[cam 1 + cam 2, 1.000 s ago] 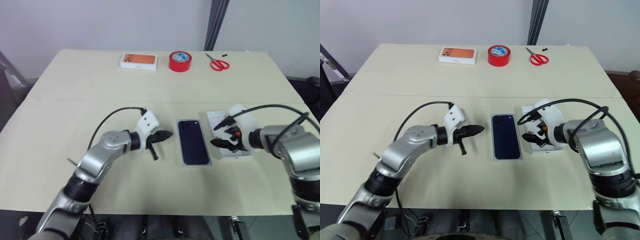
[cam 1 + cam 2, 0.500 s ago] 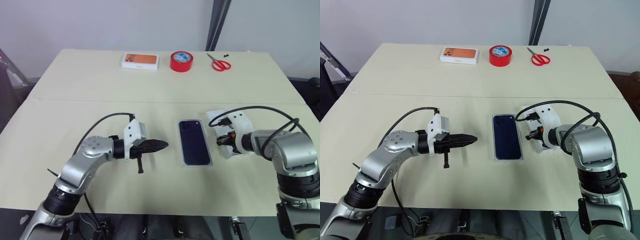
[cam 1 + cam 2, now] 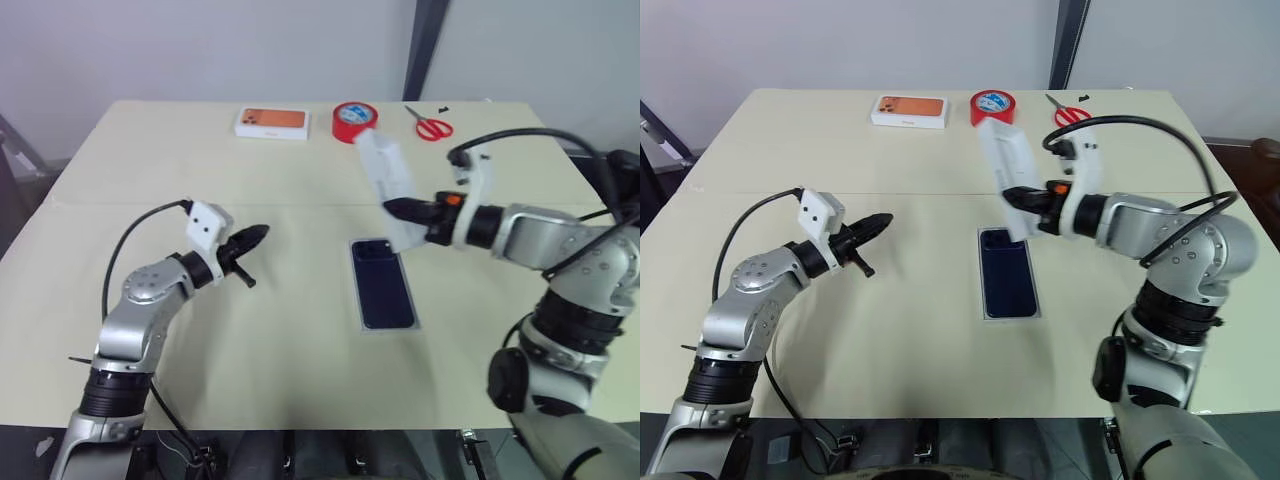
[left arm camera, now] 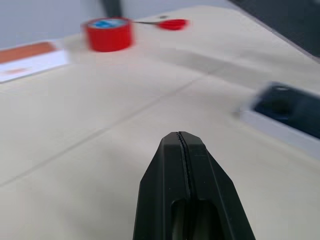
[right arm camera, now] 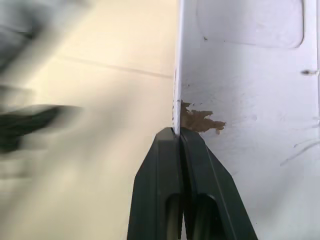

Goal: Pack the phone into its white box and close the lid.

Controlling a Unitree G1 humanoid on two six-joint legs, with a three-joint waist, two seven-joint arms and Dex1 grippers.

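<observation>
Lid (image 3: 1002, 170) raised on edge over boxed phone (image 3: 1007, 283).
Head views: right gripper (image 3: 1022, 197) clamped on lid wall, ready for capping; white box (image 3: 985, 300) beneath on table (image 3: 890, 340). Left wrist: left gripper (image 4: 181, 142) pinched together, empty, aside. Right wrist: brown mark, possibly torn paper.

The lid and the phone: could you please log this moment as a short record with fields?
lid: lifted off the table, pinched by one wall, tilted above the phone
right gripper: shut on the lid
phone: lying in the white box, back up
left gripper: shut, empty, left of the phone
table: tape, scissors, orange-topped box at far edge
</observation>
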